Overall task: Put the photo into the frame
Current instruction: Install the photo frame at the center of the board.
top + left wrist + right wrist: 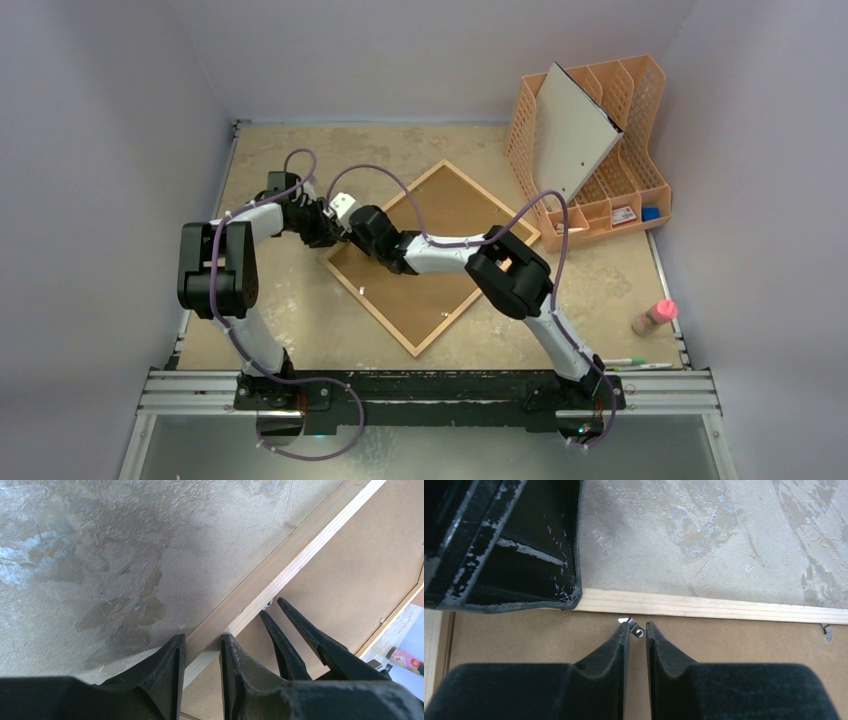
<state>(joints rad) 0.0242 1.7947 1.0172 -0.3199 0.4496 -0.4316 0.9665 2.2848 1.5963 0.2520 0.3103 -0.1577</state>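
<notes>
The frame of thin light wood lies face down as a diamond on the table, with the brown hardboard backing panel in it. The photo is not in view. My left gripper straddles the frame's upper-left rail, one finger on each side of it. My right gripper hovers over the backing just inside that rail. Its fingertips stand a narrow gap apart around a small metal tab. The right fingers show in the left wrist view beside my left ones.
An orange lattice organizer stands at the back right with a white-grey dark-edged board leaning in it. A pink-capped bottle and pens lie at the right edge. Another metal tab sits further along the rail.
</notes>
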